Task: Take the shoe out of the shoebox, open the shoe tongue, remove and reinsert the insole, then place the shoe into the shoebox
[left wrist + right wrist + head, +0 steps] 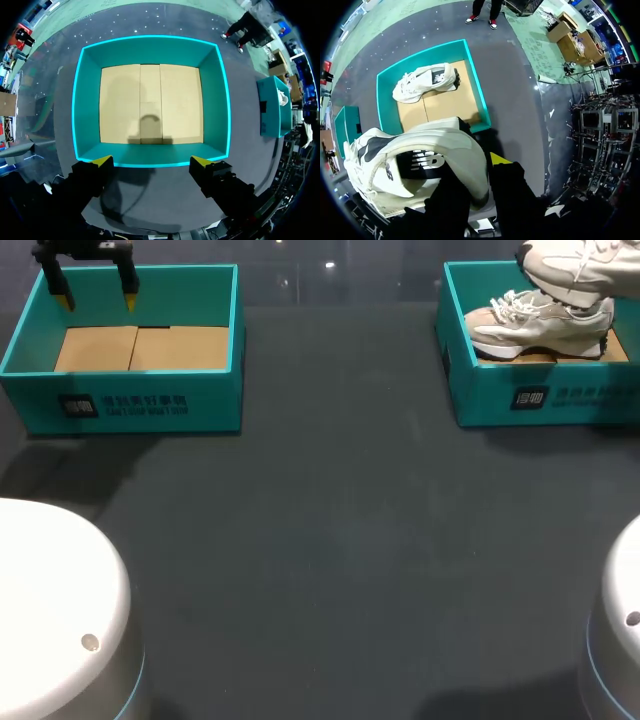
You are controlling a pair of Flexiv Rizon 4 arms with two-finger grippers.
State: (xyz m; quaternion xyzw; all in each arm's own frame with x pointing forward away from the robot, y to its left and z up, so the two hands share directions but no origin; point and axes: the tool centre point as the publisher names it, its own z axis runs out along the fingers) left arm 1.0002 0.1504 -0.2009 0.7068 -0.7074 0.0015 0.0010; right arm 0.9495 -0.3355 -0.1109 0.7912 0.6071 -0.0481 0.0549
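A white shoe [585, 265] hangs above the right teal shoebox [520, 390], at the far right of the head view. In the right wrist view my right gripper [481, 170] is shut on the heel collar of this shoe [420, 160]. One yellow-tipped finger is outside the collar and the other is hidden inside. A second white shoe [540, 325] stands upright in that box [481, 100], on the cardboard floor. My left gripper [97, 300] stands open over the near side of the left teal shoebox [130, 405], with nothing between its fingers [102, 161].
The left shoebox [210, 100] holds only its cardboard floor. The dark table [330, 540] stretches between and in front of the two boxes. My two white arm bases [50, 610] stand at the near corners.
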